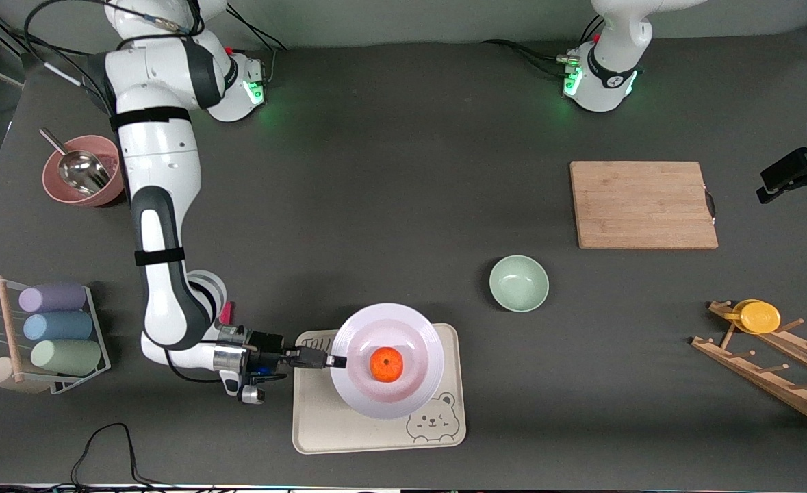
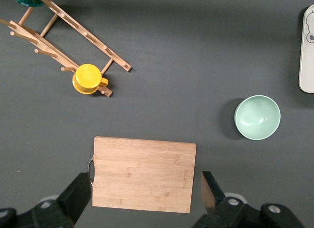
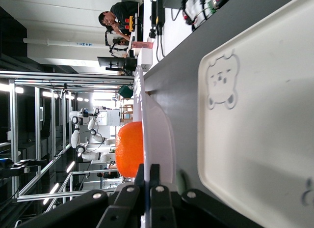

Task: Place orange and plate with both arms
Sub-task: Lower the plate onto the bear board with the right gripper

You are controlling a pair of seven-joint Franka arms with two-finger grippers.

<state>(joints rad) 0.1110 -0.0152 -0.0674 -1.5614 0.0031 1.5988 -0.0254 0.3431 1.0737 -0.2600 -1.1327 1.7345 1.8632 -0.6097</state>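
While the orange sits centred, right jaws clamped on seemingly level plate; left jaws spread.

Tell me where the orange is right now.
The orange sits in the centre of the white plate, which the right claw grips by its rim over the bear-print tray.

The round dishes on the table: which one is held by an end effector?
The white plate, over the bear tray with the orange on it. The right end effector pinches its rim. The green bowl and pink bowl stand untouched.
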